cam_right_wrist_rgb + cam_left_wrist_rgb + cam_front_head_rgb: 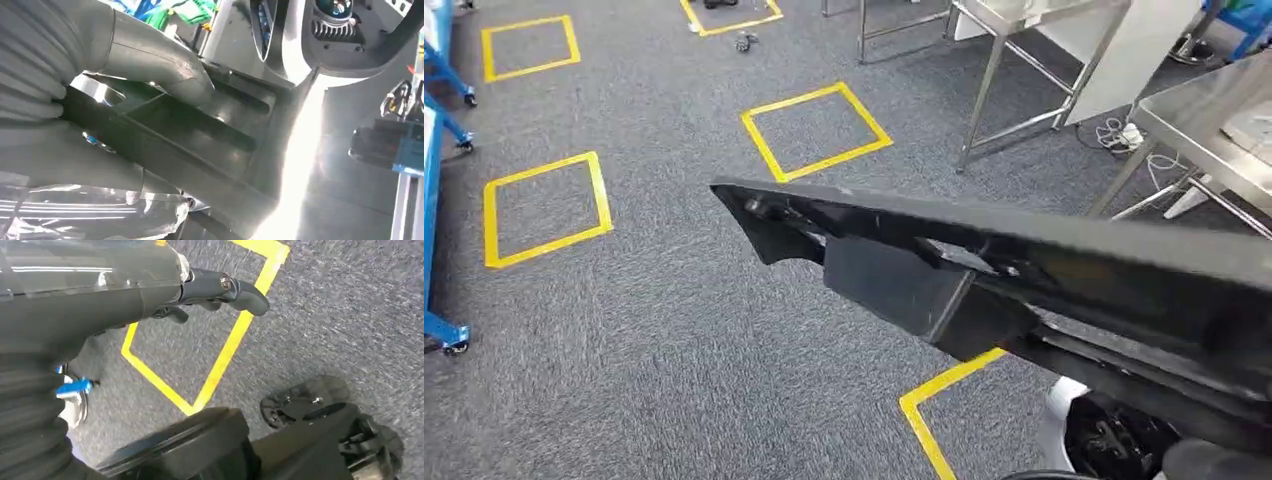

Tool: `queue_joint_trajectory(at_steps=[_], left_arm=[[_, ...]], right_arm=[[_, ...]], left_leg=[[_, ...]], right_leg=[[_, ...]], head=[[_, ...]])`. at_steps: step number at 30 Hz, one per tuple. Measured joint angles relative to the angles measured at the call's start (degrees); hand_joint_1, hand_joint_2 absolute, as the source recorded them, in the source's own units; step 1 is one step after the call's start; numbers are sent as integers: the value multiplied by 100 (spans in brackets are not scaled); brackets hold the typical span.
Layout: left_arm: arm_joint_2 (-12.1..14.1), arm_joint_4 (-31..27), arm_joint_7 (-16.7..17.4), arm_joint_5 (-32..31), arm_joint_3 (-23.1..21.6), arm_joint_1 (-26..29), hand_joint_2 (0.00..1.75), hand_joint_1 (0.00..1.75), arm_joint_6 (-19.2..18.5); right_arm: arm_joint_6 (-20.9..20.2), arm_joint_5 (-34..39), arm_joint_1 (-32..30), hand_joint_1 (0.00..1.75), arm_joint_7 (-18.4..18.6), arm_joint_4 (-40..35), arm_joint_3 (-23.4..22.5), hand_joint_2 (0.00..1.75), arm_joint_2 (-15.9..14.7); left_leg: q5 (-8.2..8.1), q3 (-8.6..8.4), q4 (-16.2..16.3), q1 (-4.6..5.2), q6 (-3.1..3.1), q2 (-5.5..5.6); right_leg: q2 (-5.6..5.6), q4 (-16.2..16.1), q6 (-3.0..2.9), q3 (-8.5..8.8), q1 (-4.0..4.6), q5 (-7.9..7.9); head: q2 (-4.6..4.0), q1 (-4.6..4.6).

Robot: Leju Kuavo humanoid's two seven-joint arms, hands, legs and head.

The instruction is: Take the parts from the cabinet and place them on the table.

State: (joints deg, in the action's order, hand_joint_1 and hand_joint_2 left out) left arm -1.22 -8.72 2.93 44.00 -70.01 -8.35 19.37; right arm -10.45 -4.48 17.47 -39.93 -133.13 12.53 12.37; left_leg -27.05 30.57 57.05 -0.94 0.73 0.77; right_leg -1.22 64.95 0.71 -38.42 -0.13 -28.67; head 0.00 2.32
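A long black plastic part point(1024, 265) stretches across the head view from the lower right toward the middle, carried above the carpet. In the right wrist view my right hand point(150, 65) grips this black part point(215, 140), the thick grey thumb pressed onto its ribbed inner side. My left hand point(210, 290) hangs over the carpet with its dark fingers apart and nothing in them. A steel table point(1214, 120) stands at the right edge of the head view, past the part's far side.
Yellow tape squares point(816, 130) mark the grey carpet. A second steel table frame point(1024, 70) stands at the back right, with cables on the floor beside it. Blue cart frames point(436, 170) line the left edge.
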Motion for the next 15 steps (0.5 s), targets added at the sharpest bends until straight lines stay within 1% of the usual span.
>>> queue_joint_trajectory(at_steps=[1,2,3,4,5,6,7,8,9,10,12,13,14,15], left_arm=[[0,0,0,2,-7,6,175,0,0],[2,0,0,0,-13,7,175,0,0],[2,0,0,0,-22,8,175,0,0],[2,0,0,0,-33,9,175,0,0],[2,0,-2,-4,-39,7,175,0,2],[2,0,-2,-6,-41,9,175,0,4],[2,0,-2,-11,-46,11,175,0,7],[2,2,-2,-15,-48,12,175,0,13],[4,2,-2,-20,-52,21,175,0,13],[4,2,-2,-22,-55,17,175,0,18],[7,2,-2,-24,-57,4,175,0,20],[7,2,0,-28,-57,-1,175,0,20],[7,2,-2,-35,-61,6,175,0,20],[7,2,-4,-33,-68,15,175,0,24]], right_arm=[[7,0,-12,175,0,4,20,175,-4],[11,0,-20,175,0,11,28,175,-15],[24,0,-22,175,2,20,33,175,-26],[44,-11,-25,175,0,26,46,175,-42],[79,-26,-24,175,0,26,66,175,-55],[92,-39,-23,175,2,26,79,175,-57],[103,-57,-15,175,0,26,98,175,-61],[111,-63,-13,175,0,28,114,175,-70],[114,-68,-8,175,0,31,133,175,-74],[118,-68,-11,175,0,31,140,175,-77],[118,-72,-9,175,2,33,149,175,-85],[118,-74,-12,175,2,28,153,175,-85],[125,-74,4,175,0,28,162,175,-85],[142,-98,7,175,0,31,177,175,-85]], left_leg=[[-10,-3,0,4,12,-76],[-25,-4,1,4,19,-161],[-34,-9,3,3,15,-224],[-52,-27,3,2,7,-295],[-75,-55,3,0,-9,-356],[-96,-86,4,-2,-28,-394],[-139,-149,5,-4,-62,-461],[-172,-168,5,31,-103,-493],[-211,-166,19,51,-142,-537],[-227,-183,9,55,-164,-580],[-251,-264,-24,53,-228,-710],[-299,-260,-1,21,-276,-634],[-397,-220,150,13,-288,-361],[-600,-38,516,6,-292,-206]], right_leg=[[54,468,19,-240,-22,-204],[70,923,37,-488,-40,-360],[79,1146,57,-622,-63,-365],[99,1072,73,-608,-86,-232],[128,745,82,-445,-104,-2],[165,393,80,-252,-113,194],[351,-301,65,124,-112,498],[594,-539,49,263,-48,394],[516,-572,-19,246,-35,402],[455,-565,-43,232,-30,385],[329,-559,-110,226,6,360],[271,-599,-162,267,-59,380],[221,-605,-181,282,-61,371],[182,-604,-222,285,-62,365]], head=[[0,4],[0,2],[0,9],[0,4],[0,7],[0,7],[0,7],[0,7],[2,-2],[0,-9],[0,-4],[2,-13],[0,-22],[0,-42]])
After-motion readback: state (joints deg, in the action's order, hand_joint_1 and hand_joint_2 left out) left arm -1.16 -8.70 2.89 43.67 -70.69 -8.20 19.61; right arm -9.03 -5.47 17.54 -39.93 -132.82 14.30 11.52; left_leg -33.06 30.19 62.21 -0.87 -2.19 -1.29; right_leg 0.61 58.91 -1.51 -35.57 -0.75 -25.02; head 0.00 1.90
